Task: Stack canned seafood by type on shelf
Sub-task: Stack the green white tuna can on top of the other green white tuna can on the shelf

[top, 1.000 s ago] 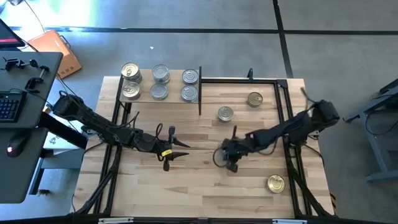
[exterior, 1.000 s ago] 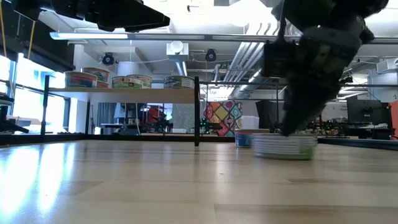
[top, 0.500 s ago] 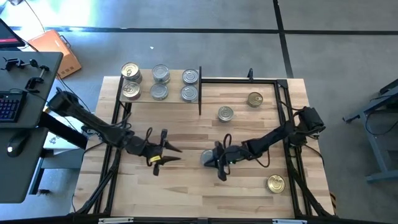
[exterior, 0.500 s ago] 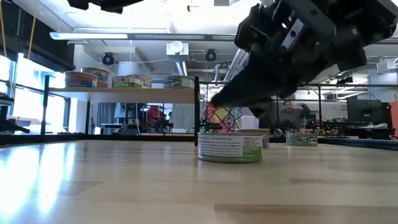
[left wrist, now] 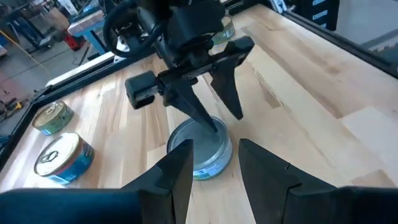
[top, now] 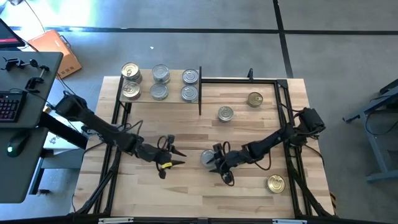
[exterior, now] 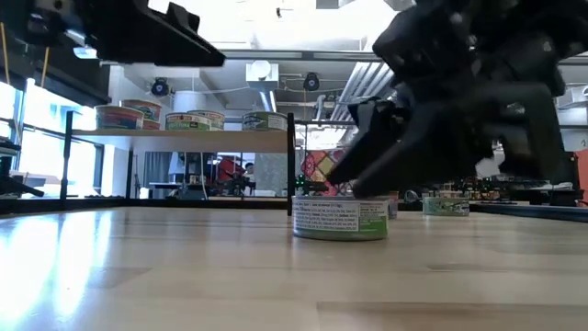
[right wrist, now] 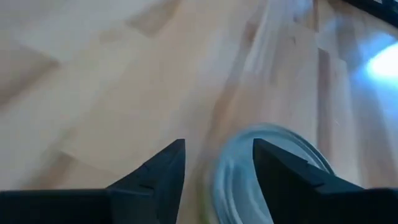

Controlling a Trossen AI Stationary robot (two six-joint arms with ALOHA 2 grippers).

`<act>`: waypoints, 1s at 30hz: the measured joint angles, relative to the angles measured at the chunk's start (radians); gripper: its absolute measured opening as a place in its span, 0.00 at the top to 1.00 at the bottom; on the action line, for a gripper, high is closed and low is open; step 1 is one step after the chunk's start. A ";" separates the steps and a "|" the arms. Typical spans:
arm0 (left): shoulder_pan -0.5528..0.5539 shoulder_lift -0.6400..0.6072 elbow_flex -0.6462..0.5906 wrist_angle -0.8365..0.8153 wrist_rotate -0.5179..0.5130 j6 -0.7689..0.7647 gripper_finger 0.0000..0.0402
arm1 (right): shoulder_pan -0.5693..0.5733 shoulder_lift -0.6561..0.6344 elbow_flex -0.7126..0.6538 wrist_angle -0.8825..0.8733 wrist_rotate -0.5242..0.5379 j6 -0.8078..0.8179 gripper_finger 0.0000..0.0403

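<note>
Canned seafood is mostly stacked on the shelf (top: 160, 99), while one silver-topped tin (top: 208, 158) is left upright mid-table between the right gripper (top: 222, 169) (nearer, fingers parted, nothing clamped) and the left gripper (top: 169, 159), likewise parted and empty.

— How are the tins arranged?
— Six tins (top: 159, 83) are set on the shelf (top: 144, 93) at the table's (top: 186, 193) far left; two (top: 226, 113) lie right of it; one (top: 275, 183) near the right front corner.
— And mid-table?
— One tin (top: 208, 158) stands between the left gripper (top: 176, 158) and the right gripper (top: 221, 168).
</note>
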 joint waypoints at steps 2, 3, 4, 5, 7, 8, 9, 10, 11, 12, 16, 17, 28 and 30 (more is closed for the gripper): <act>0.006 0.038 0.000 0.044 0.000 0.010 0.70 | 0.011 0.000 0.000 -0.032 0.045 -0.032 0.55; 0.008 0.055 0.000 0.057 0.000 0.018 0.70 | 0.015 0.000 0.000 -0.043 0.063 -0.046 0.57; 0.012 0.072 0.000 0.067 0.000 0.032 0.70 | 0.018 -0.001 0.000 -0.055 0.083 -0.056 0.58; 0.017 0.090 0.000 0.087 -0.001 0.048 0.70 | 0.021 -0.001 0.000 -0.069 0.104 -0.059 0.61; 0.028 0.124 0.000 0.112 0.000 0.085 0.70 | 0.025 -0.001 0.001 -0.094 0.132 -0.058 0.66; 0.033 0.142 0.000 0.126 -0.001 0.104 0.70 | 0.026 -0.001 0.002 -0.102 0.134 -0.056 0.70; 0.039 0.162 0.000 0.148 -0.001 0.127 0.70 | 0.026 -0.003 0.003 -0.112 0.133 -0.053 0.74; 0.043 0.180 0.000 0.162 -0.001 0.151 0.70 | 0.025 -0.003 0.003 -0.118 0.135 -0.050 0.77; 0.047 0.196 0.000 0.170 -0.001 0.179 0.70 | 0.025 -0.004 0.003 -0.120 0.138 -0.050 0.81; 0.048 0.214 0.000 0.185 0.001 0.212 0.70 | 0.025 -0.004 0.003 -0.121 0.138 -0.050 0.84; 0.053 0.295 0.000 0.275 0.006 0.331 0.70 | 0.027 -0.004 0.003 -0.103 0.138 -0.011 0.97; 0.053 0.316 0.000 0.306 0.006 0.347 0.69 | 0.027 -0.003 0.003 -0.099 0.138 0.018 0.98; 0.063 0.432 0.044 0.380 -0.014 0.399 0.48 | 0.013 0.001 0.001 -0.005 0.133 0.335 1.00; 0.069 0.444 0.052 0.374 -0.014 0.400 0.44 | 0.008 0.001 0.001 0.004 0.132 0.383 1.00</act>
